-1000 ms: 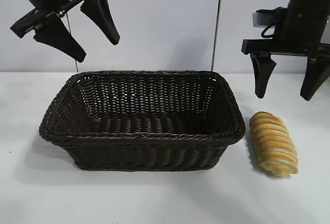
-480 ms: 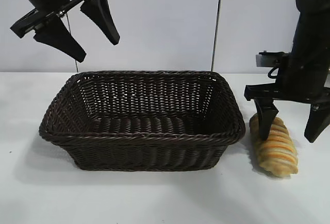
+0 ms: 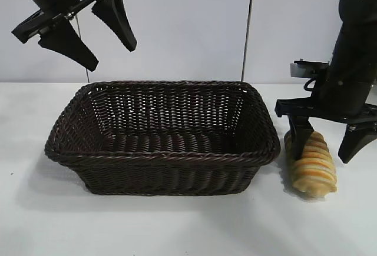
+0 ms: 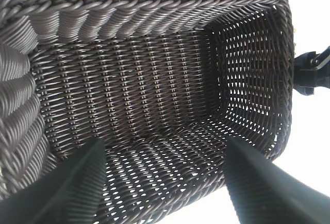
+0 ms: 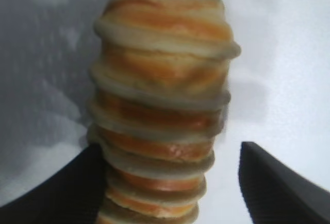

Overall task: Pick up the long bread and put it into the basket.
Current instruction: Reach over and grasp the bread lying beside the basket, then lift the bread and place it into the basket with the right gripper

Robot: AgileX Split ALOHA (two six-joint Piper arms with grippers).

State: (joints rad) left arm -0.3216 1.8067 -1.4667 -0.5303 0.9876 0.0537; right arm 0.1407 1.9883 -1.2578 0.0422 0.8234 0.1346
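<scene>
The long bread point(image 3: 314, 165), a golden loaf with orange and cream stripes, lies on the white table just right of the basket point(image 3: 162, 150). My right gripper point(image 3: 323, 147) is open and lowered around the loaf's far end. One finger point(image 3: 297, 141) touches its basket side; the other finger point(image 3: 352, 144) stands clear of it. In the right wrist view the bread point(image 5: 162, 105) fills the gap, against one finger point(image 5: 62, 193). My left gripper point(image 3: 88, 32) is open and empty, high above the basket's left rear. The left wrist view looks down into the empty basket point(image 4: 154, 90).
The basket takes up the middle of the white table point(image 3: 177, 226). A grey wall with a dark vertical seam point(image 3: 248, 26) stands behind. The right arm's gripper shows past the basket's end in the left wrist view point(image 4: 312, 74).
My right gripper has come down from above the table to straddle the bread's far end. The loaf has shifted a little. The left arm has not moved.
</scene>
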